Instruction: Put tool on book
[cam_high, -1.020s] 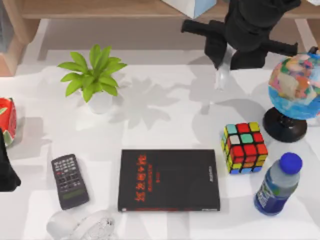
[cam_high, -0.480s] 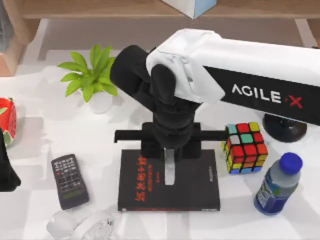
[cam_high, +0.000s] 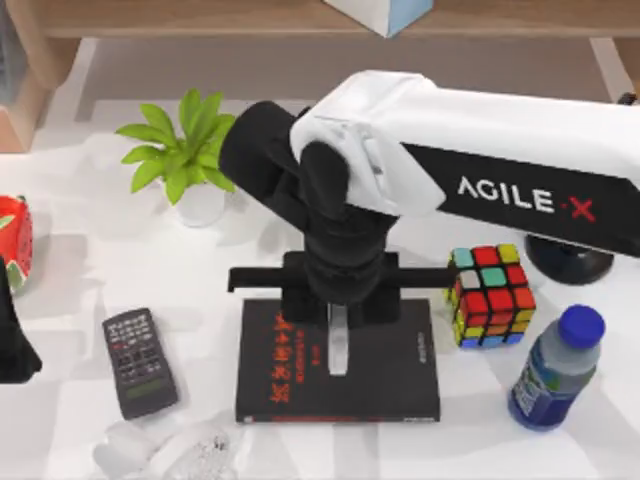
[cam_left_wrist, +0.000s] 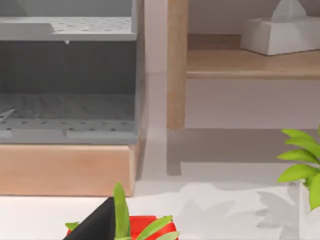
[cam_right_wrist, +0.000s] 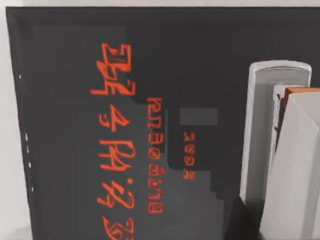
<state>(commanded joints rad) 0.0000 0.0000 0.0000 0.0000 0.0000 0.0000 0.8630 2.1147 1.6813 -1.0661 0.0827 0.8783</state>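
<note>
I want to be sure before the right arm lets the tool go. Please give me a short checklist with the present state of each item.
1. Tool is over the book, near its middle: ok.
2. Right claw is shut on the tool: ok.
3. Tool already rests on the cover: cannot tell.
4. Rubik's cube and calculator lie clear of the book: ok.
5. Left arm is parked at the table's left edge, away from the book: ok.

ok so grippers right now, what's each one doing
Left gripper: parked at the table's left edge, cannot be told.
Right gripper: closed on the tool, over the book.
</note>
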